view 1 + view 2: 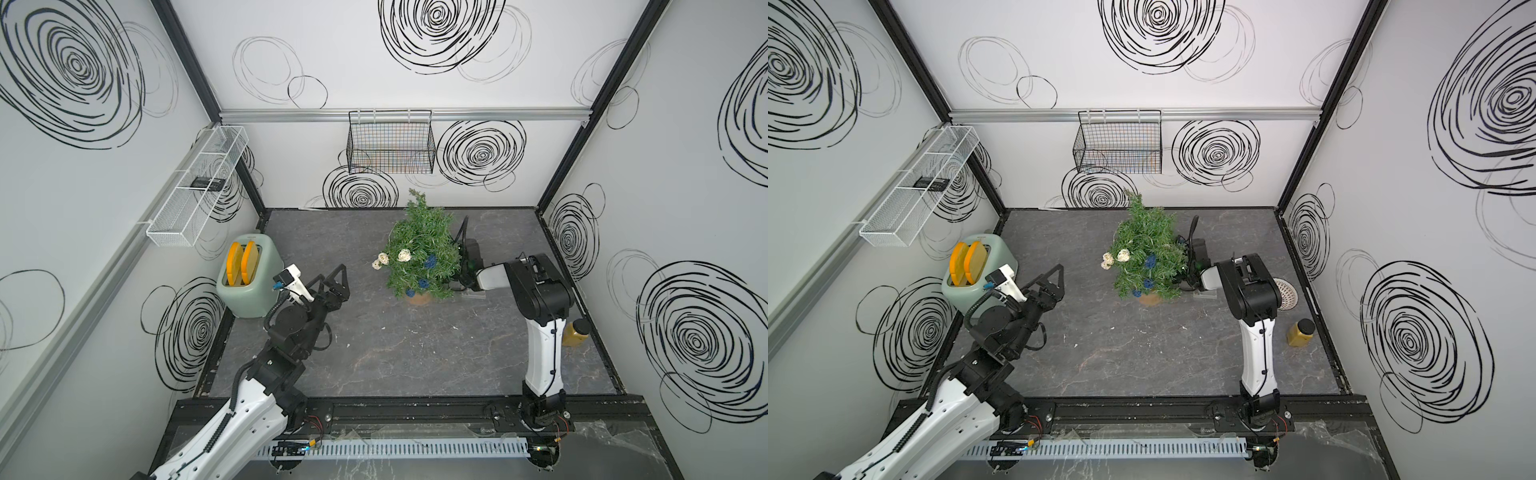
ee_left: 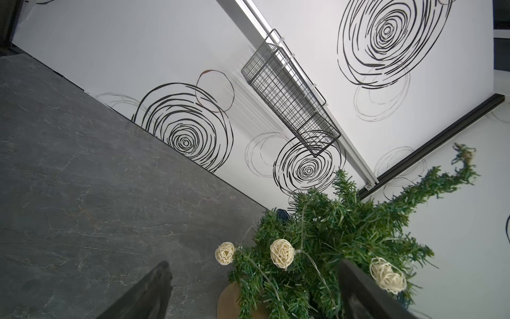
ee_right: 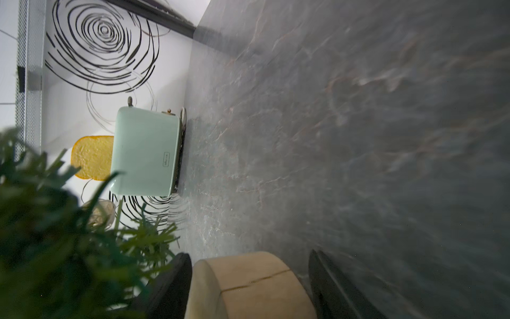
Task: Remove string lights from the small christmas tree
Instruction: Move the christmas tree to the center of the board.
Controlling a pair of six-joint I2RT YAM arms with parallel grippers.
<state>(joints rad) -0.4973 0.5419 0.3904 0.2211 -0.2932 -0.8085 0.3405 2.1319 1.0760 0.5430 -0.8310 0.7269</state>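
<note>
On the dark marbled tabletop, the small christmas tree stands near the back wall, the string lights draped on its branches. The left gripper hovers wide open by the toaster. The right gripper straddles the tan base; whether it clamps is unclear.

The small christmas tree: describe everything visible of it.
The small christmas tree is a bushy green artificial fir with a pointed top and a round tan wood-like base, cracked. It stands on the far half of the grey table. The string lights, cream and blue woven balls on thin wire, drape its branches. The right gripper straddles the base; contact is unclear.
</note>
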